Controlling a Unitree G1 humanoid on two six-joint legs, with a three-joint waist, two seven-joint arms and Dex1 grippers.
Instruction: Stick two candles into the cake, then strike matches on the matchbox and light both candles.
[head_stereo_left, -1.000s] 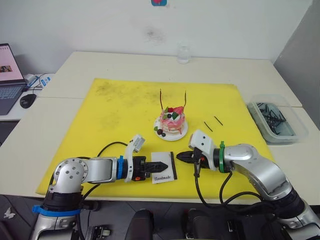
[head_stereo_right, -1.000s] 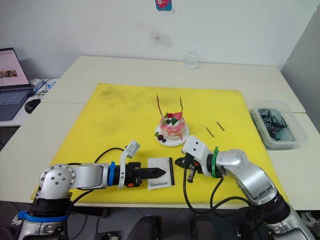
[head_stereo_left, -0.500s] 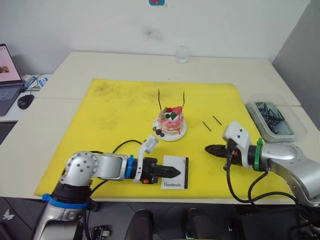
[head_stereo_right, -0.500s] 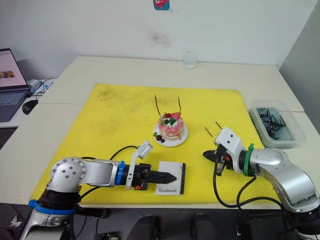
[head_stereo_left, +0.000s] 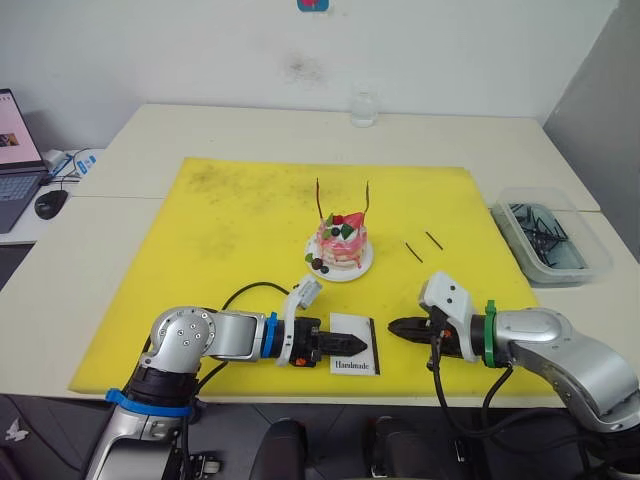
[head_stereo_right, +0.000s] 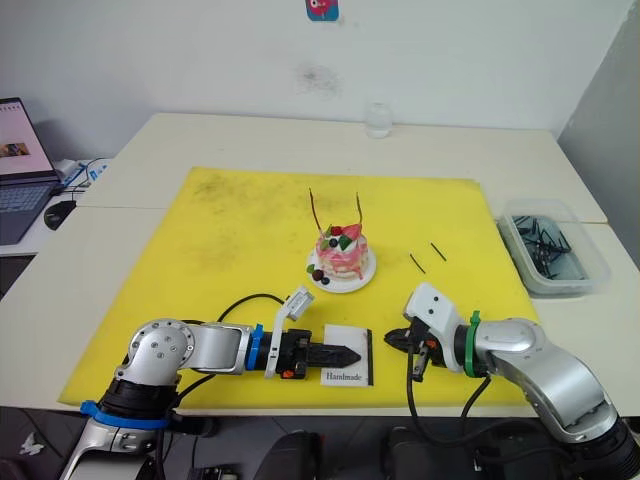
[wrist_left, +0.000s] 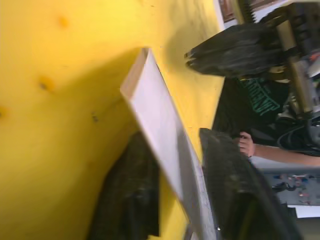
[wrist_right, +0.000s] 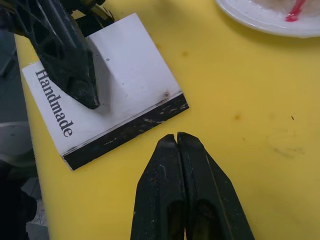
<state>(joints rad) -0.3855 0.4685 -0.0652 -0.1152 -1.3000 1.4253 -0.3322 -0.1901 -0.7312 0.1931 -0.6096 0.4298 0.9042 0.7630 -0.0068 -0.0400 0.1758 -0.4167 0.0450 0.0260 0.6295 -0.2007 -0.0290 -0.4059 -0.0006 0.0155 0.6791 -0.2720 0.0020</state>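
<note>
On cake (head_stereo_left: 342, 238): two candles (head_stereo_left: 320, 198).

You see a yellow mat (head_stereo_left: 230, 230) with dark smudges on a pale cream bench (head_stereo_left: 250, 125). The cake (head_stereo_left: 341, 243) is pink and white with a red strawberry, on a white plate. The candles (head_stereo_left: 320, 198) are dark reddish. The matchbox (wrist_right: 107, 107) is white with black "Handmade" letters and a black strip. Both tools' fingers (wrist_right: 172, 200) are black.
</note>
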